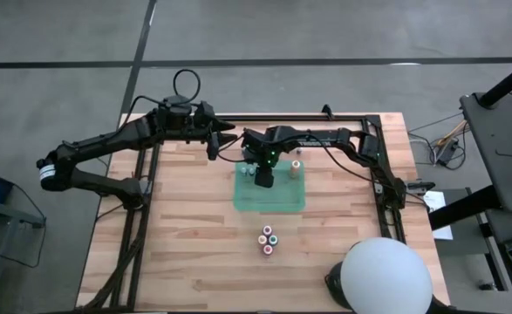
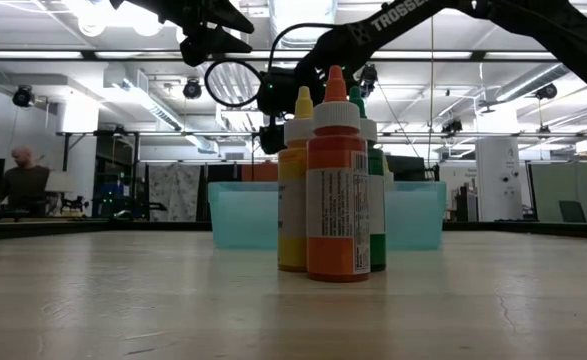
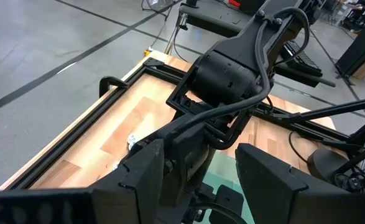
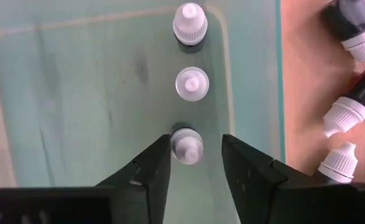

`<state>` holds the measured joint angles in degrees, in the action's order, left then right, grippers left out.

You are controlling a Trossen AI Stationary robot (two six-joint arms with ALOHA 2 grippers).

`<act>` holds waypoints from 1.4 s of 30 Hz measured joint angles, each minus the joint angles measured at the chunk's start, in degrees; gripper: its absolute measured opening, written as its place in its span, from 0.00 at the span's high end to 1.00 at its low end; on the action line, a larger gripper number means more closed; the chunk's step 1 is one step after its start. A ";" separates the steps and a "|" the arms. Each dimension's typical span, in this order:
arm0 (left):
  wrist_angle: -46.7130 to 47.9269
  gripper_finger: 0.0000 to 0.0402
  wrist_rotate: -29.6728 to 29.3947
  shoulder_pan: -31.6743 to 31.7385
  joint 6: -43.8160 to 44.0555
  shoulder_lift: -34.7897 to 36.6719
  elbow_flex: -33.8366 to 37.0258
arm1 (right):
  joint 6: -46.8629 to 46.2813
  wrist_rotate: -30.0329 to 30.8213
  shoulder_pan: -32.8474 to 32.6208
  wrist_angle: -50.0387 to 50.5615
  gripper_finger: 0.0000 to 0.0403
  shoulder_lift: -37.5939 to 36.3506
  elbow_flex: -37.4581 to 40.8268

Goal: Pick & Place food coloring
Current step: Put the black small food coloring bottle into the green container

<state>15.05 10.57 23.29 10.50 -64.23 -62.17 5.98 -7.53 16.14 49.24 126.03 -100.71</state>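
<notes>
The food coloring bottle [image 4: 187,144] between my right fingers is tiny, with a pale ribbed cap and a pointed nozzle. It stands upright, its long axis vertical, nozzle aimed straight up at my wrist camera. In that view it sits low and center, inside the translucent green tray [image 4: 76,93], near the tray's right rim. My right gripper [image 4: 196,160] hangs straight over it with the fingers parted: 1 finger [image 4: 152,167] on each side of the cap, a sliver of tray showing between pad and cap on both sides, so I have let go and grip nothing.

2 more pale-capped bottles [image 4: 191,83] stand upright in a line above it in the frame, all 3 inside the tray. Outside the rim, at the right edge of that picture, 3 dark-bodied bottles [image 4: 350,106] with white caps lie tilted on the wooden table [image 4: 300,74].

From overhead, the tray [image 1: 282,201] lies at the center of the table, and a cluster of 4 upright bottles [image 1: 268,239] stands below it in the frame. In the table-level view, that cluster [image 2: 336,190] fills the center: orange in front, yellow and green behind.

My left gripper [image 1: 225,138] waits at upper left of the tray, above the table, its fingers apart and empty.
</notes>
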 joint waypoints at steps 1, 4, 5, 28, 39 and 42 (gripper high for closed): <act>0.00 0.57 0.00 0.00 0.00 0.00 0.00 | 0.00 0.00 0.00 0.03 0.66 -0.12 0.00; 0.01 0.57 0.00 0.00 0.00 0.00 0.00 | 0.00 0.02 0.00 0.66 0.65 -0.43 -0.25; 0.02 0.57 0.00 0.00 0.00 0.00 0.00 | 0.00 0.01 0.00 1.44 0.66 -0.43 -0.73; 4.53 0.57 -6.29 3.09 -1.28 6.48 3.93 | 2.13 0.04 2.66 13.74 0.70 -9.18 -11.42; -0.31 0.57 -9.44 6.41 -4.86 9.82 14.18 | -3.42 0.03 5.88 8.03 0.69 -28.51 0.45; -4.21 0.57 -9.09 8.39 -4.93 9.36 17.41 | -5.86 0.03 6.47 6.88 0.68 -34.21 2.53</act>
<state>10.84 1.48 31.68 5.57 -54.86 -44.76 0.12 -7.50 22.62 56.12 91.82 -98.18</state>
